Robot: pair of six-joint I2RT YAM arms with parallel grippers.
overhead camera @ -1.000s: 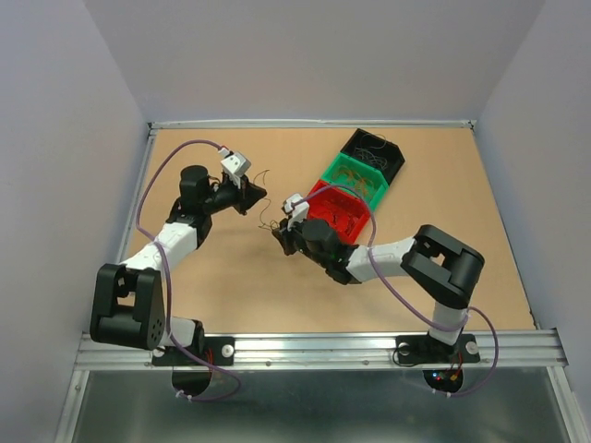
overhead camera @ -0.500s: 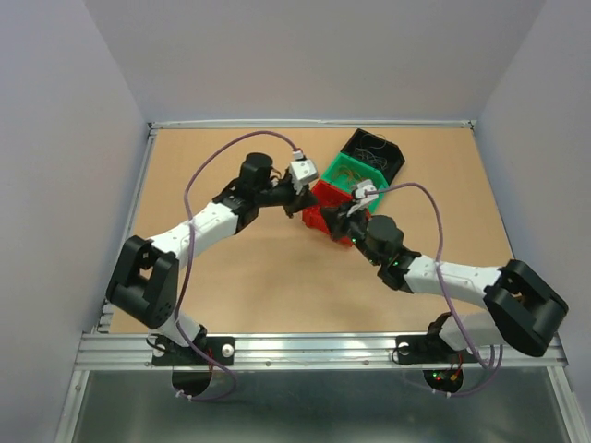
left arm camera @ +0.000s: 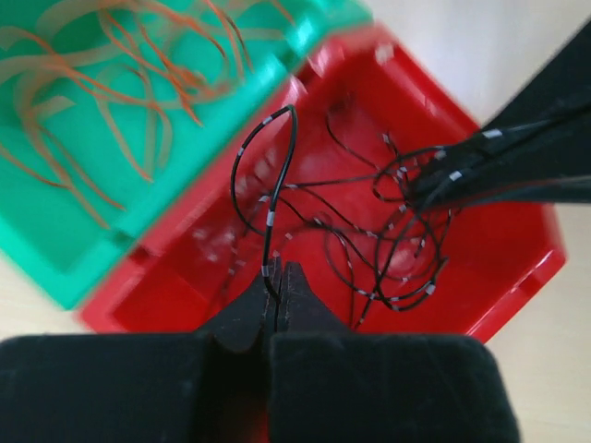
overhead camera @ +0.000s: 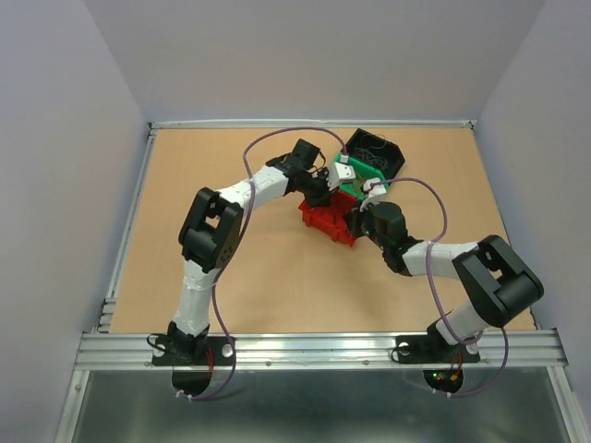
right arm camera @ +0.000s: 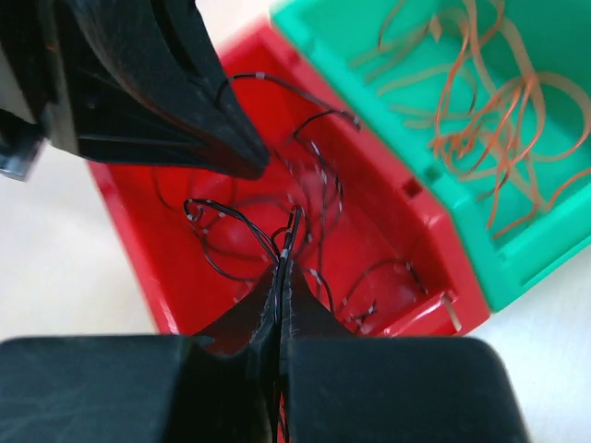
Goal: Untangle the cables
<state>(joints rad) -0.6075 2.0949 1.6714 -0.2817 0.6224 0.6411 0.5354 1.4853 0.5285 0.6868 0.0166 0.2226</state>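
Both arms crowd over the red bin [left arm camera: 503, 235], so there's little room between them. The left gripper [left arm camera: 279, 288] is pinched tight on one strand of the dark cables [left arm camera: 269, 220], which loops up from its tips over the bin's floor. The right gripper [right arm camera: 283, 277] is likewise closed down, with a dark strand running up out of its tips. In the left wrist view its fingers come in from the right, their point in the thick of the tangle. That tangle sits over the red bin, inside its walls (the strands carry small pale bands).

The orange cables [right arm camera: 459, 138] lie loose in the green bin [left arm camera: 55, 249], whose rim sits edge to edge with the red bin's far side. From above, the black bin [overhead camera: 399, 159] is next in the same slanted row, towards the far right corner; it holds thin wires I can't make out clearly.

The table [overhead camera: 277, 277] lies open to the left of the red bin and in front of it, all the way to the near rail. On the far side, the green bin's wall closes things off.
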